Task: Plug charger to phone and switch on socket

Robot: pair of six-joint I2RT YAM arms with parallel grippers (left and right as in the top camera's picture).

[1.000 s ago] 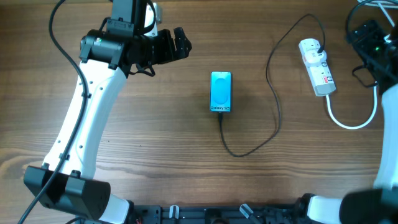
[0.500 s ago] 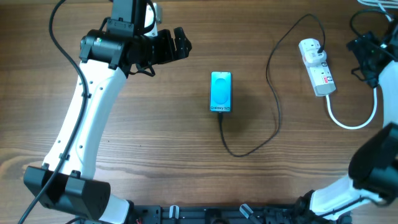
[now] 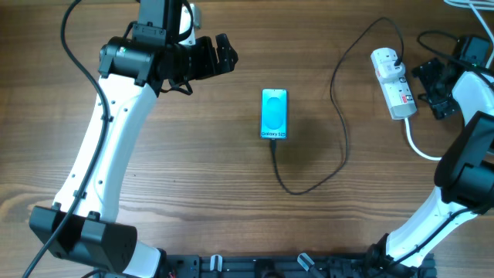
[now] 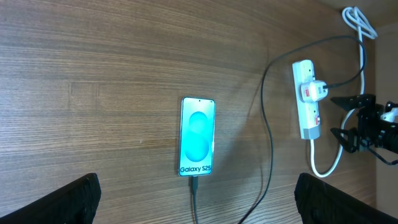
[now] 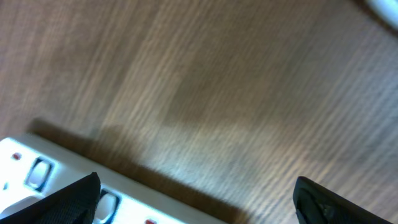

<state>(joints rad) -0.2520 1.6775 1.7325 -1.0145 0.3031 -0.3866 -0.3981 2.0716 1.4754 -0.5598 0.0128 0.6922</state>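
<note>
The phone [image 3: 274,113] lies flat at mid-table, cyan screen up, also under the left wrist camera [image 4: 197,144]. The charger's black cable [image 3: 342,147] runs from the phone's near edge, where its connector [image 4: 193,184] meets the phone, loops right and up to a white plug [image 3: 394,55] seated in the socket [image 3: 394,86]. My left gripper [image 3: 224,52] hovers open to the phone's upper left, holding nothing. My right gripper [image 3: 423,91] is open just right of the socket, fingers pointing at it. In the right wrist view the socket [image 5: 56,177] with a rocker switch [image 5: 40,173] sits by the left fingertip [image 5: 78,199].
The socket's thick white cord [image 3: 432,151] curls toward the table's right edge beneath my right arm. The robots' own black cables [image 3: 432,37] hang at the far right. Bare wooden table [image 3: 193,170] surrounds the phone.
My right arm has swung in from the right edge, bringing its open gripper beside the socket. The left arm, phone and cable have stayed put.
</note>
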